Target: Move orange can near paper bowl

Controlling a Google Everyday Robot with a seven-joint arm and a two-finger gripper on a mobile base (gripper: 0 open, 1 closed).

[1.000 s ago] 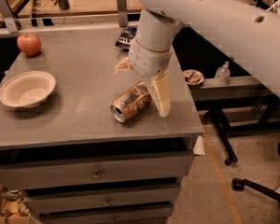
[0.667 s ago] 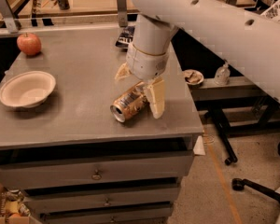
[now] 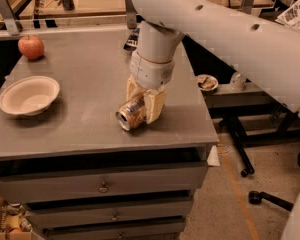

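The orange can (image 3: 129, 117) lies on its side near the front middle of the grey table (image 3: 80, 69), its silver top facing the front left. My gripper (image 3: 144, 101) reaches down from the big white arm and straddles the can's rear half, with one finger on each side touching it. The paper bowl (image 3: 29, 95) sits upright and empty at the table's left edge, well apart from the can.
A red apple (image 3: 31, 46) sits at the back left corner. A dark chip bag (image 3: 131, 40) lies behind the arm at the back. Drawers are under the tabletop. A lower shelf with small items (image 3: 207, 82) and chair legs (image 3: 255, 184) are to the right.
The gripper has come down over the can and its fingers have drawn in from a wide spread to both sides of the can. The can has shifted and turned slightly; the bowl and apple have not moved.
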